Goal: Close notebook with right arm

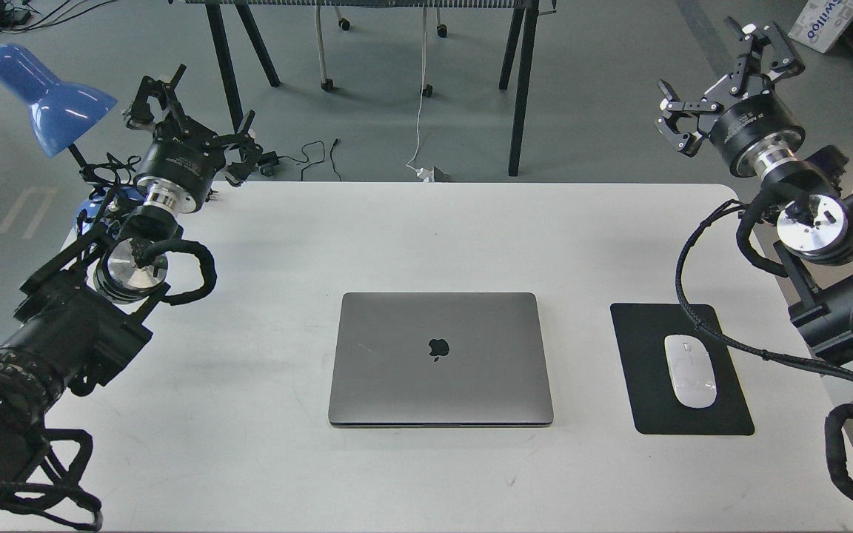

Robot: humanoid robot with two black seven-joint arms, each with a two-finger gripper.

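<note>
The notebook (440, 359) lies flat and closed in the middle of the white table (426, 237), its grey lid up with the dark apple logo showing. My right gripper (723, 78) is open and empty, raised high beyond the table's far right corner, well away from the notebook. My left gripper (189, 107) is open and empty, raised over the table's far left corner.
A black mouse pad (652, 403) with a white mouse (689, 370) lies right of the notebook. A blue desk lamp (45, 96) stands at the far left corner. Cables and black table legs (519, 89) are on the floor beyond the table.
</note>
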